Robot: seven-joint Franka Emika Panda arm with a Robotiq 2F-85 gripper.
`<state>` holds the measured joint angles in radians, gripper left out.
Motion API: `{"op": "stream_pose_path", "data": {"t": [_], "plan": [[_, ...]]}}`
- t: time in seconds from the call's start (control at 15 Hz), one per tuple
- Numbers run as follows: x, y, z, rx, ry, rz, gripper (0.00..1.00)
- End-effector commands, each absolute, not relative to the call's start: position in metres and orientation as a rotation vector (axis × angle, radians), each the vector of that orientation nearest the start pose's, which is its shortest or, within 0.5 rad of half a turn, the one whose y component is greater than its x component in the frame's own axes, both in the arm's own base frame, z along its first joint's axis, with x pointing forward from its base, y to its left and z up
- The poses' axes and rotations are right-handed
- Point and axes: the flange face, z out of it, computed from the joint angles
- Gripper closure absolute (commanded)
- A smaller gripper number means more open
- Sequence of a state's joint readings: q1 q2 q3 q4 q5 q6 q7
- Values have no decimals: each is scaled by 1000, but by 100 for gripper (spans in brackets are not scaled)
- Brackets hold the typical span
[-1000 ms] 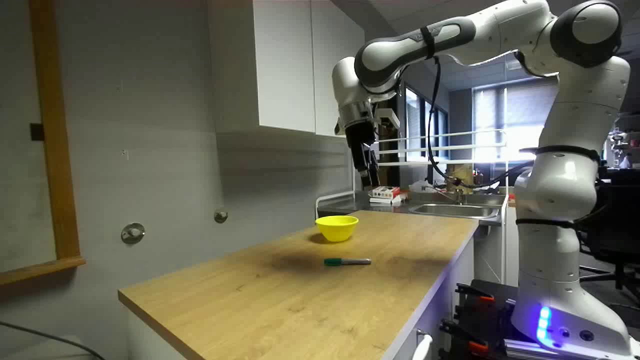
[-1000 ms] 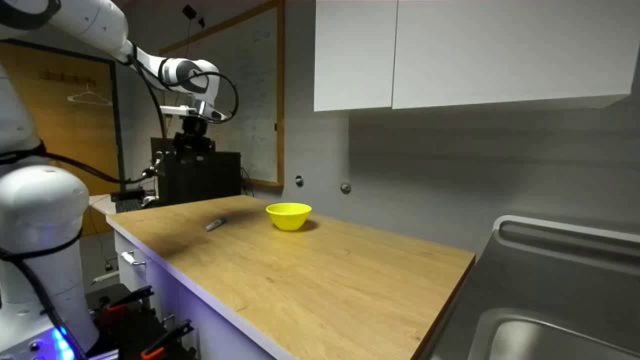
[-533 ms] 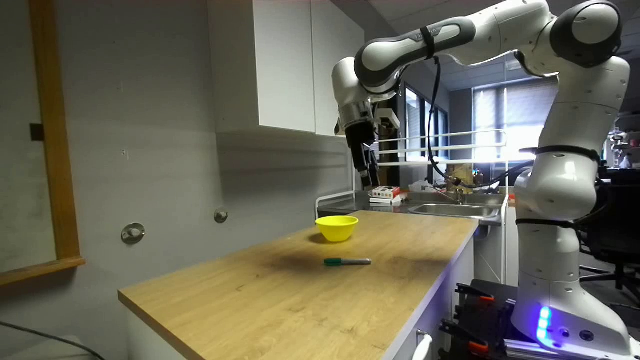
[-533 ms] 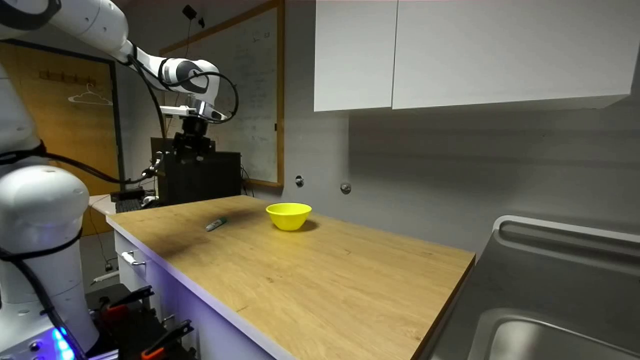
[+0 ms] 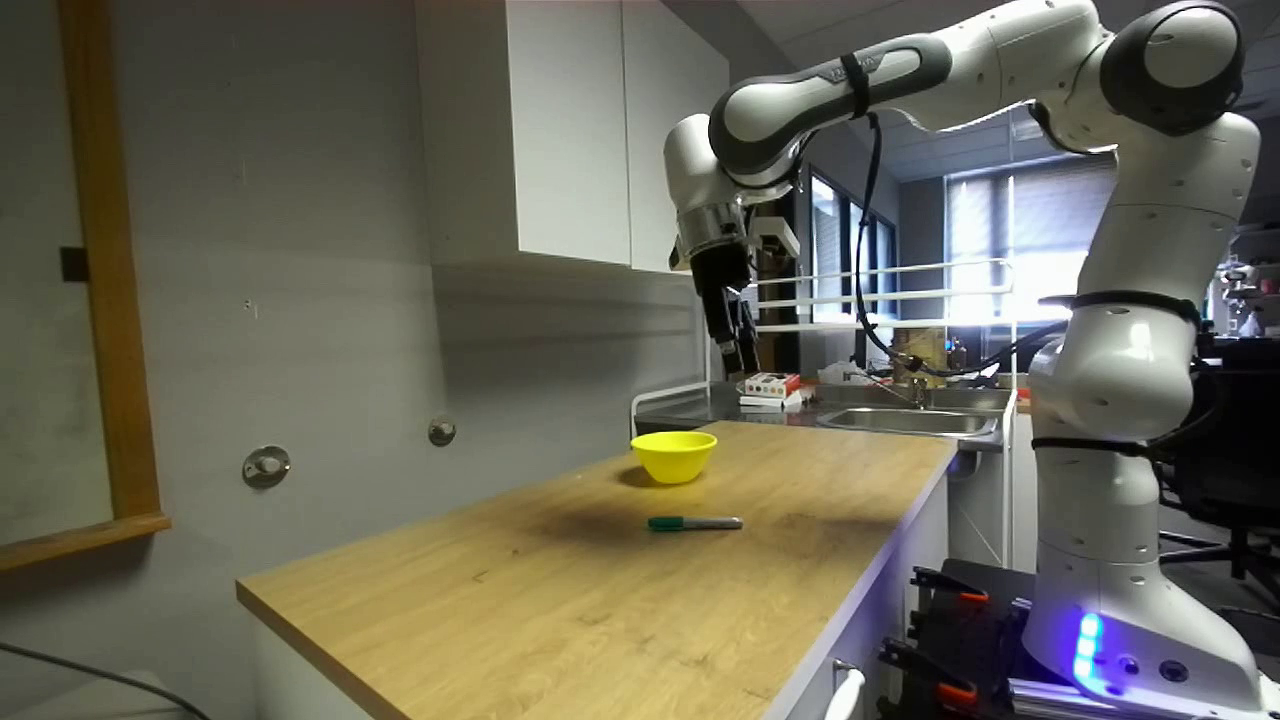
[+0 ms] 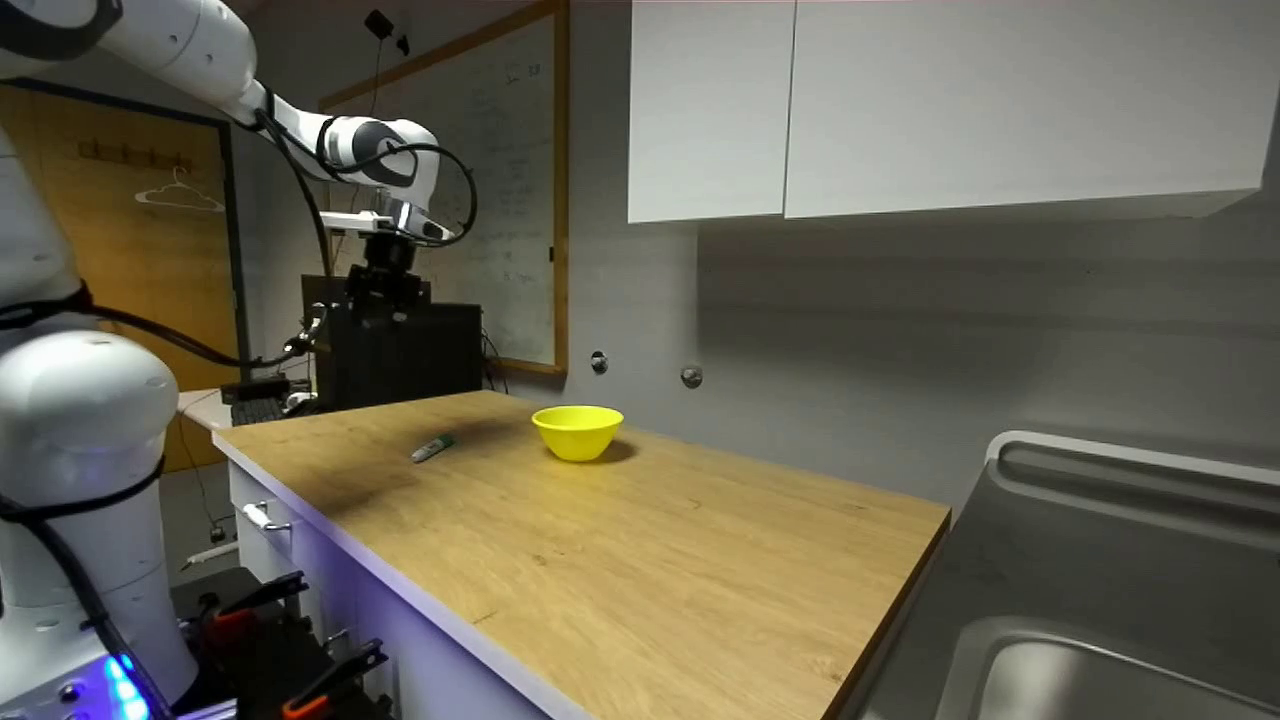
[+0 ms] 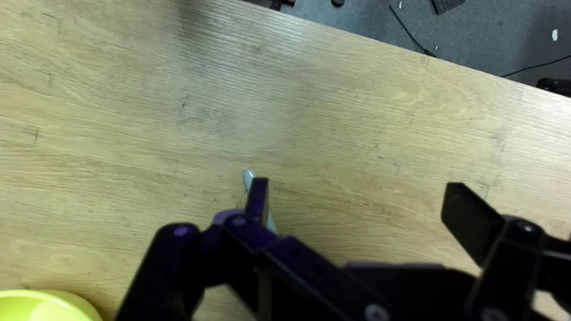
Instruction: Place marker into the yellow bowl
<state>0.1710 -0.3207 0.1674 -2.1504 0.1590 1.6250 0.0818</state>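
Observation:
The marker, with a green cap and a grey-white barrel, lies flat on the wooden counter in both exterior views (image 5: 710,523) (image 6: 432,448). The yellow bowl stands upright on the same counter a short way from it, in both exterior views (image 5: 673,460) (image 6: 578,436). My gripper (image 5: 741,362) hangs high above the counter, pointing down, apart from both things. In the wrist view my gripper (image 7: 357,189) is wide open with nothing between its fingers. There the left finger partly hides the marker (image 7: 248,177), and the bowl (image 7: 67,303) shows only in part at the lower left corner.
The wooden counter (image 5: 560,620) runs along a grey wall, with white wall cabinets (image 6: 950,110) above. A steel sink top (image 6: 1120,560) adjoins one end. A small box (image 5: 770,386) stands by the sink. A dark monitor (image 6: 440,350) stands beyond the counter's other end.

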Motion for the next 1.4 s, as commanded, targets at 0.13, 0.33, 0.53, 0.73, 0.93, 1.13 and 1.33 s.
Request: {"op": "stream_pose_path", "data": {"t": [0.13, 0.33, 0.53, 0.73, 0.93, 1.13, 1.33], "plan": [[407, 170, 512, -3064, -355, 350, 0], [414, 173, 498, -3086, -409, 362, 0], [427, 171, 467, -3094, -445, 414, 0], [440, 168, 432, -3070, -451, 454, 0], [453, 162, 396, -3057, -445, 459, 0], [462, 158, 369, -3050, -458, 417, 0], [468, 156, 348, -3044, -473, 347, 0]]}}
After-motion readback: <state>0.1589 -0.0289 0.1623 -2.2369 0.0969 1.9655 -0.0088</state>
